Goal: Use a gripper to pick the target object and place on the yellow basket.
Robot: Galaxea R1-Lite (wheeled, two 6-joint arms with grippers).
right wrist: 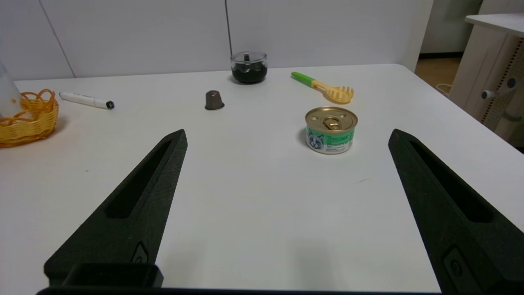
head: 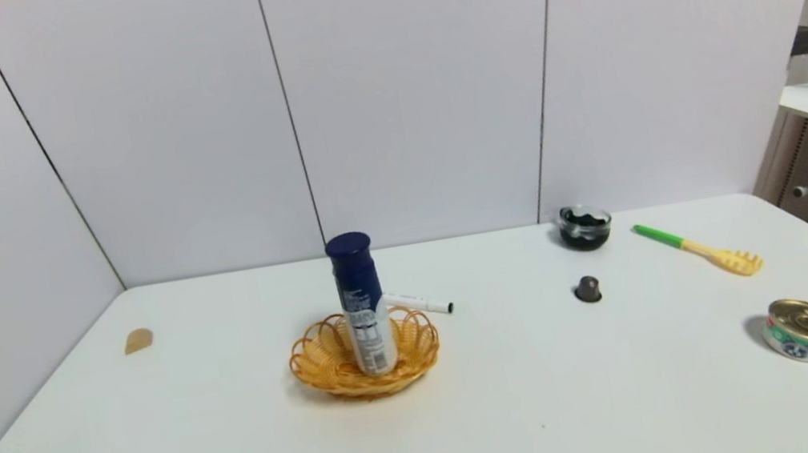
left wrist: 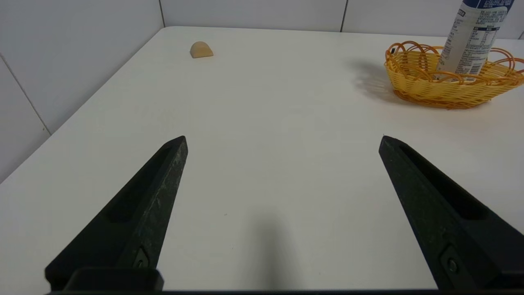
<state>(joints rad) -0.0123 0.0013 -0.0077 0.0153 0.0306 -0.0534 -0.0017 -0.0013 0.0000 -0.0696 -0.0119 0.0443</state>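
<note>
The navy-capped spray can (head: 361, 302) stands upright inside the yellow basket (head: 321, 359) near the table's middle. The left wrist view shows the can's silver lower part (left wrist: 470, 39) rising out of the basket (left wrist: 413, 82). My left gripper (left wrist: 282, 141) hangs open over bare table, well short of the basket, nothing between its fingers. My right gripper (right wrist: 286, 135) is open too, above the table's right side, with the green tin ahead and the basket's edge (right wrist: 28, 119) showing far left. Neither gripper appears in the head view.
A white marker (head: 420, 302) lies just behind the basket. A dark glass bowl (head: 585, 225), a small dark capsule (head: 587, 288), a green-handled yellow fork (head: 699, 248) and a gold-lidded green tin (head: 801, 330) sit on the right. A tan wedge (head: 138, 341) lies far left.
</note>
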